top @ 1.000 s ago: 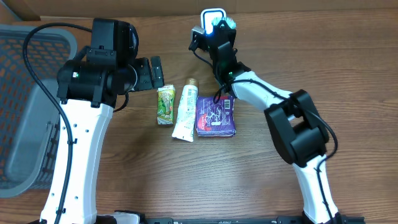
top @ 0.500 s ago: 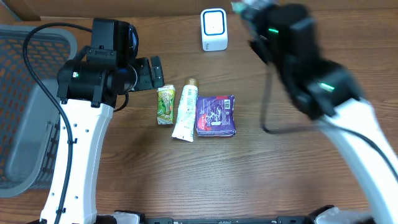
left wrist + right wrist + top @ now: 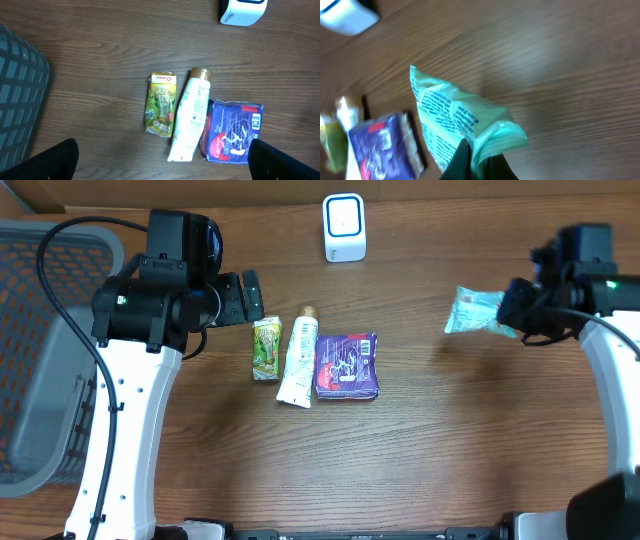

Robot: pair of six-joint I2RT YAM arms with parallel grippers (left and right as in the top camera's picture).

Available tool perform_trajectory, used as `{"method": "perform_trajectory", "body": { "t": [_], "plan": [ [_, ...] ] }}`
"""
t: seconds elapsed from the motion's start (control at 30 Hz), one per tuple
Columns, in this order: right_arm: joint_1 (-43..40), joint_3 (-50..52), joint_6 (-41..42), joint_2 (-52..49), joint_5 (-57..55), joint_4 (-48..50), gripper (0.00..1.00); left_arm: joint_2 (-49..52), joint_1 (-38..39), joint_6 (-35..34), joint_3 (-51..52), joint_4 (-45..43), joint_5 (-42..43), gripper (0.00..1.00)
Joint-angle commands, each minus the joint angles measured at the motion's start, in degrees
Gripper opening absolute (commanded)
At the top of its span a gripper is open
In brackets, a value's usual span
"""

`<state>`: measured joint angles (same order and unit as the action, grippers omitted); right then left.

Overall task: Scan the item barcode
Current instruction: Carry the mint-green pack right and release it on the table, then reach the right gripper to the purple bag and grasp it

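Observation:
The white scanner (image 3: pixel 344 227) stands at the back middle of the table; it also shows at the top of the left wrist view (image 3: pixel 243 11). My right gripper (image 3: pixel 515 315) is at the right side, shut on the crimped end of a mint-green packet (image 3: pixel 478 312) held above the table. In the right wrist view the packet (image 3: pixel 455 120) rises from the pinched fingers (image 3: pixel 479 160), printed side toward the camera. My left gripper (image 3: pixel 250 295) hovers open at the left, its fingertips (image 3: pixel 55 162) wide apart over the laid-out items, holding nothing.
A green tea packet (image 3: pixel 266 348), a white tube (image 3: pixel 299 360) and a purple pack (image 3: pixel 347 366) lie side by side in the table's middle. A grey mesh basket (image 3: pixel 40 350) stands at the far left. A cardboard box edge shows at the back left.
My right arm has swung away from the scanner at the back to the right side of the table, carrying the green packet. The left arm has not moved.

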<state>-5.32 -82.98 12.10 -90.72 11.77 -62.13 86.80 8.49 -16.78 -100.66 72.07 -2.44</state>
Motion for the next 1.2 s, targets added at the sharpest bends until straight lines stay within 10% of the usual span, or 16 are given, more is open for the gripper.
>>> {"method": "perform_trajectory", "body": {
  "t": [0.0, 0.6, 1.0, 1.17],
  "plan": [
    [-7.0, 6.2, 5.0, -2.1, 7.6, 4.2, 0.04, 0.2, -0.2, -0.4, -1.0, -0.1, -0.7, 1.0],
    [-17.7, 4.4, 3.9, -3.1, 11.6, 1.7, 0.49, 0.2, -0.2, -0.3, -1.0, -0.1, -0.7, 1.0],
    [8.9, 4.9, 5.8, 0.9, 20.9, 3.3, 0.54, 0.2, -0.2, -0.4, -1.0, -0.1, -0.7, 1.0],
    [22.9, 11.7, 17.0, 0.9, 16.4, 18.7, 0.37, 0.2, -0.2, -0.3, -1.0, -0.1, -0.7, 1.0]
  ]
}}
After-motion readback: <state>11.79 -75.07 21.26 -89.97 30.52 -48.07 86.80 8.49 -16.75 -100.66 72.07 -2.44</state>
